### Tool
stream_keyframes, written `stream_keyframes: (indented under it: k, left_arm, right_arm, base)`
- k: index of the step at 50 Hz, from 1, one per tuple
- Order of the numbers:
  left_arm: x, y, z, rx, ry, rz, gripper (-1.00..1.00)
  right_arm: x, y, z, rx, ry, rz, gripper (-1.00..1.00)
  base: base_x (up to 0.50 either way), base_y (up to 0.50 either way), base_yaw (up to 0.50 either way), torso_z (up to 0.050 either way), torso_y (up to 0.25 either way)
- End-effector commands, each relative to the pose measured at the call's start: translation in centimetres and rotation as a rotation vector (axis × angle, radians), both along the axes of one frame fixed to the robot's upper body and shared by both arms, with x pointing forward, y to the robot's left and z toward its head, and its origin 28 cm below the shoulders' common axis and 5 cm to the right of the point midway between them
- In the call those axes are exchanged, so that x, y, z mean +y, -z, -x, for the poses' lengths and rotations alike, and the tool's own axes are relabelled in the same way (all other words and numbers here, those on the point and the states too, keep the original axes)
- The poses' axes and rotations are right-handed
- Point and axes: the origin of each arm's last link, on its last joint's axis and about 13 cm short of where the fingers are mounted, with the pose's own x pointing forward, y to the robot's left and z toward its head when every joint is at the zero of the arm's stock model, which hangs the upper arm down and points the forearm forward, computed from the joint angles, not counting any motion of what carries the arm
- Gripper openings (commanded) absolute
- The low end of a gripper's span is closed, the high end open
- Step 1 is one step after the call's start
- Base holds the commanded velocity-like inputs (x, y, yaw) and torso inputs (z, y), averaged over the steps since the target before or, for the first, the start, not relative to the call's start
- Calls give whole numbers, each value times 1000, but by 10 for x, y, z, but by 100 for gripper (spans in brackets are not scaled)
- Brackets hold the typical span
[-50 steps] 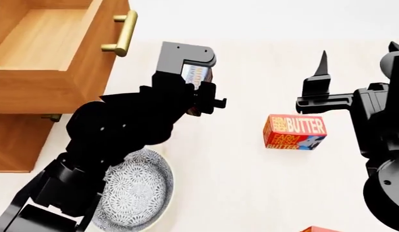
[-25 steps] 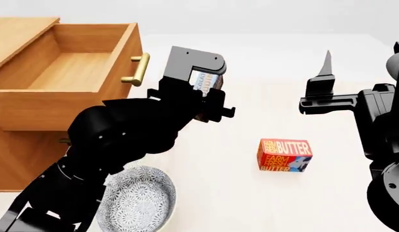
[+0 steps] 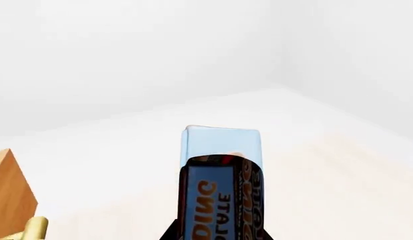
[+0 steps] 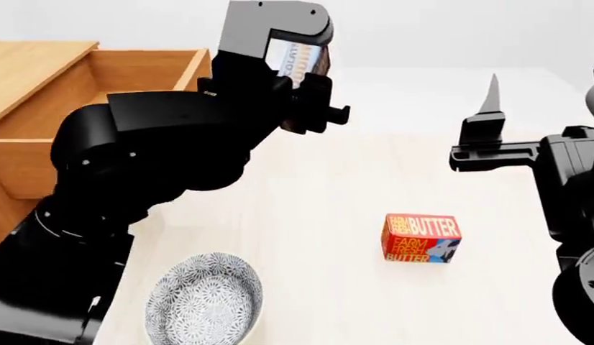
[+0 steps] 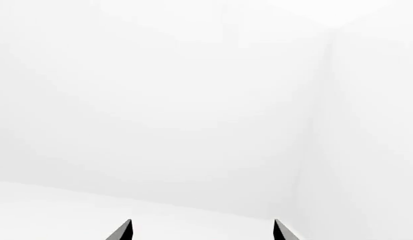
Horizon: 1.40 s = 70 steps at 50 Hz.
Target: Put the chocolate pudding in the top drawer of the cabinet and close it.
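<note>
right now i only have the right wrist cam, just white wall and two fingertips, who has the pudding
observer: the left gripper is shut on the pudding, held up in the air beside the cabinet.
operator: is the drawer open
observer: yes, the top drawer stands open, and what shows of its inside is bare wood.
operator: anything near my right gripper
observer: a butter box lies on the table, left of the right gripper and nearer the robot.
</note>
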Motion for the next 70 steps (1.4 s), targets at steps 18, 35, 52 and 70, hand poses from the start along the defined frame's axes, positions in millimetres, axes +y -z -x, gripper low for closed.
stream_keyframes:
  k: [18,35,52,70]
  left_arm:
    - [57,-95,-9,-202,-301,-50,-100]
    - [97,-98,-33,-148,-516,-88,-100]
    - [111,-65,-58,-46,-606,-101,-100]
    - [126,-29,-78,35,-667,-94,-100]
  right_arm:
    - [-1,-2,5,-10,0,-5,100]
    - [-4,-5,11,-20,2,-12,100]
    - [-4,-2,10,-15,-3,-14,100]
    - [-4,5,6,1,-2,-20,100]
  base:
    - [0,0,0,0,0]
    - [0,0,0,0,0]
    - [0,0,0,0,0]
    - [0,0,0,0,0]
